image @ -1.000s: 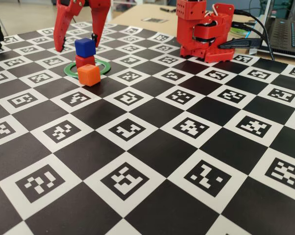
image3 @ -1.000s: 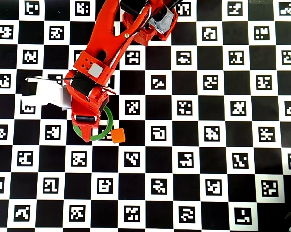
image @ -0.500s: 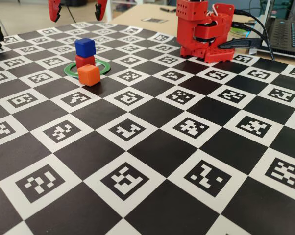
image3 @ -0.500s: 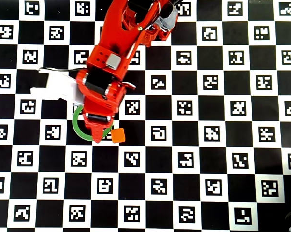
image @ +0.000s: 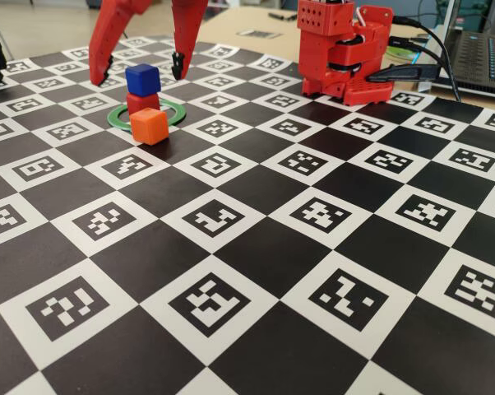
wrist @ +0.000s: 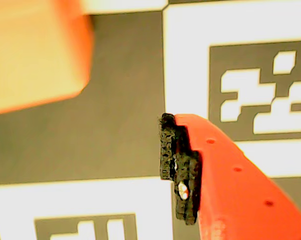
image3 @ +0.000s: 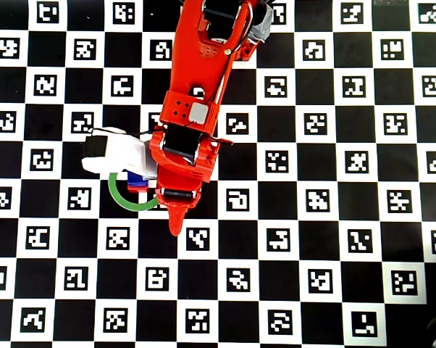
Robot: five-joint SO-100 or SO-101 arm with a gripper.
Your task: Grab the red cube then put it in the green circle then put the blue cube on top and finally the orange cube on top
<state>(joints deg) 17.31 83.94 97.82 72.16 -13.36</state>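
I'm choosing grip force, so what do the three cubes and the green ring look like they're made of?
The blue cube, red cube and orange cube look like hard, smooth plastic: uniform colour, rounded edges, faint sheen. The green circle seems a thin flat ring, plastic or card; unclear.

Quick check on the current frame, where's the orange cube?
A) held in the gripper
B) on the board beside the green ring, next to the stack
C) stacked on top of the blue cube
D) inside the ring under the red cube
B: in the fixed view the orange cube sits on the board at the edge of the green circle, in front of the blue cube stacked on the red cube; the gripper is open and empty.
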